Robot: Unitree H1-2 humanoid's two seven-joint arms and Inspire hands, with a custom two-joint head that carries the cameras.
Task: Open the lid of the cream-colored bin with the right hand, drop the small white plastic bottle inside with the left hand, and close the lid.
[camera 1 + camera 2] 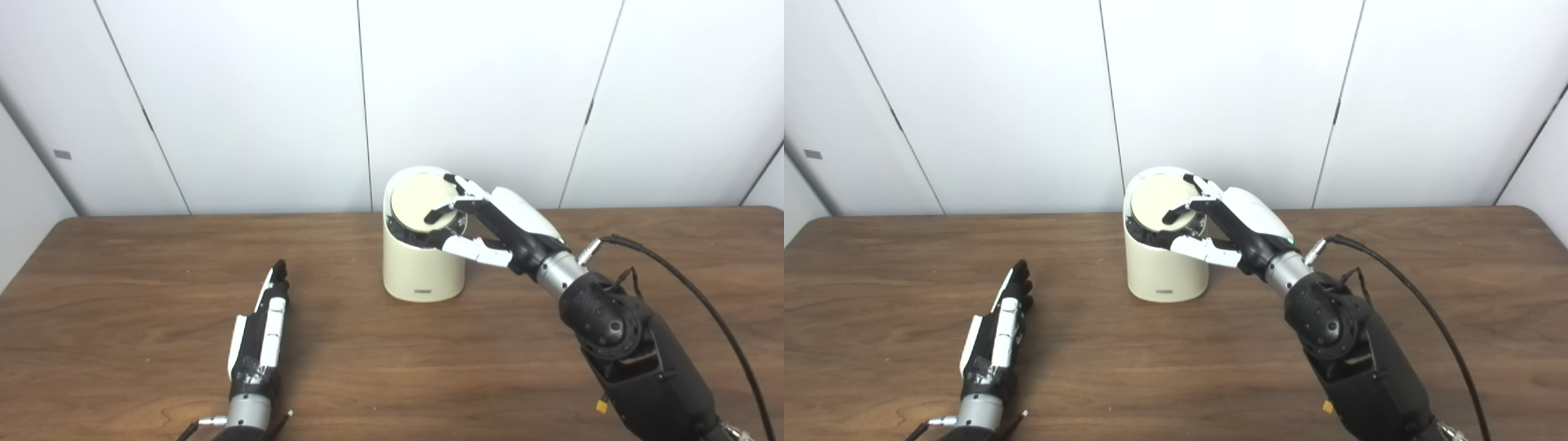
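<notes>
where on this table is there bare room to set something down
Bare wood lies between the left robot hand and the bin, along the table edge left of that hand, and at the far right past the cable. It is crowded at the bin's lid, where the right robot hand sits, and near right under its arm.

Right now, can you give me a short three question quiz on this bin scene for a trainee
1. True or false: the left hand hovers above the table, holding nothing.
2. Which hand touches the lid of the cream-colored bin? A) left B) right C) neither
3. Fill in: the small white plastic bottle is ____ in either view.

Key: 1 true. 2 B; the right hand has fingers on the lid, thumb at the rim. 3 not visible.
</notes>
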